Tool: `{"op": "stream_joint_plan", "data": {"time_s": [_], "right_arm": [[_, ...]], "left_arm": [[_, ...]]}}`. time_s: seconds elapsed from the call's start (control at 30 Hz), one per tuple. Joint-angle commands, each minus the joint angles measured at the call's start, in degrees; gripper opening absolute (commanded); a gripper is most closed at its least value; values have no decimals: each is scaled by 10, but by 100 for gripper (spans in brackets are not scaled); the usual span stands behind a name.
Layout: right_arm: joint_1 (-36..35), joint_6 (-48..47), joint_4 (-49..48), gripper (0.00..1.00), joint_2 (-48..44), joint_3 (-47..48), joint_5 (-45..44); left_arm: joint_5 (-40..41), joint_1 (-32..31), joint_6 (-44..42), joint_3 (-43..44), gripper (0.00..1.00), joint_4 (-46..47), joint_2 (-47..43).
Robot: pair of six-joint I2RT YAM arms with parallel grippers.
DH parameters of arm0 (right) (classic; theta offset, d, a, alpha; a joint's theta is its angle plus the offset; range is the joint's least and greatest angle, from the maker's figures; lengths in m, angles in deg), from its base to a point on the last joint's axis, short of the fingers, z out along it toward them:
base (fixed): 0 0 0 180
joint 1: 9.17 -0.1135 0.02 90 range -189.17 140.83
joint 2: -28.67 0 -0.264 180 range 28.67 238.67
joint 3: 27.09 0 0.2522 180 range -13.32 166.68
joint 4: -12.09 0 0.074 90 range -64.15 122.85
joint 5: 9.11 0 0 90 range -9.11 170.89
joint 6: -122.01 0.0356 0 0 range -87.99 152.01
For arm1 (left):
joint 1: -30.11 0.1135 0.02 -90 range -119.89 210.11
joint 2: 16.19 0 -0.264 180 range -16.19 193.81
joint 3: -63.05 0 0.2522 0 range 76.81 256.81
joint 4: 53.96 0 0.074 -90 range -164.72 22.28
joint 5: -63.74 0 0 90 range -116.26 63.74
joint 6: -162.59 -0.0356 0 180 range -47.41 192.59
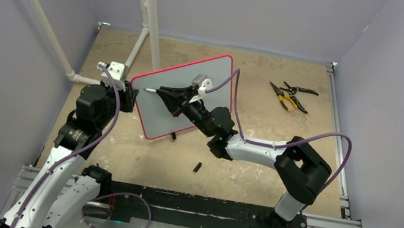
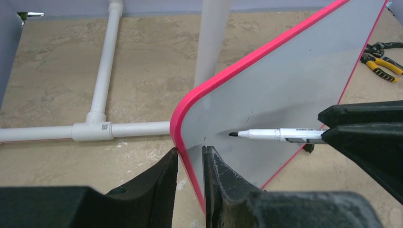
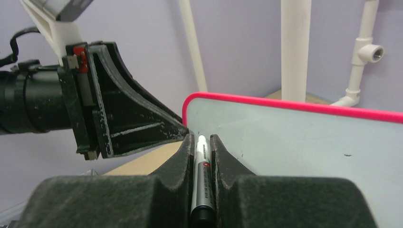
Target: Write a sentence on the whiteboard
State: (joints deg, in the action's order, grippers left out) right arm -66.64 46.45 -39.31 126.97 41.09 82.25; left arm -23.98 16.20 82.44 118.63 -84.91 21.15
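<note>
Whiteboard (image 1: 153,112), with pink-red rim: stands tilted on the tan table (image 1: 136,162), a little toward 11 o'clock from the middle in the top view and turned slantwise. Shows one small black foot (image 1: 173,136) at its 6 o'clock edge.

Left gripper (image 2: 190,159): sits at the board's 9 o'clock corner, one finger on each side of the rim and very close to it. Cannot tell whether already pressing or only almost touching.

Right gripper (image 3: 201,145): reaches over the board face from 4 o'clock, pressed together on a white marker (image 2: 278,135) and pinching its barrel. Black tip points toward 9 o'clock, very near the grey-white face and near the corner at the left gripper; touching or just apart, cannot tell. A few small dark specks on the face.

At 2 o'clock from the board, well apart: pliers with yellow handles (image 1: 283,100), just beside a black hand tool (image 1: 299,90). At 5 o'clock from the board, on the table: a small black piece (image 1: 197,166). Behind the board, toward 10 and 12 o'clock: white plastic pipes (image 2: 102,85).
</note>
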Motion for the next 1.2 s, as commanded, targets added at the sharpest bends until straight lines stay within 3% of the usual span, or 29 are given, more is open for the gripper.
{"op": "stream_joint_plan", "data": {"time_s": [0.0, 1.17], "right_arm": [[-4, -13, -33, 0, 6, 29, -23], [-4, -25, -34, 0, -1, 3, -126]], "left_arm": [[-16, -1, -1, -4, 24, 27, -1], [1, -1, -3, -5, 14, 22, -1]]}}
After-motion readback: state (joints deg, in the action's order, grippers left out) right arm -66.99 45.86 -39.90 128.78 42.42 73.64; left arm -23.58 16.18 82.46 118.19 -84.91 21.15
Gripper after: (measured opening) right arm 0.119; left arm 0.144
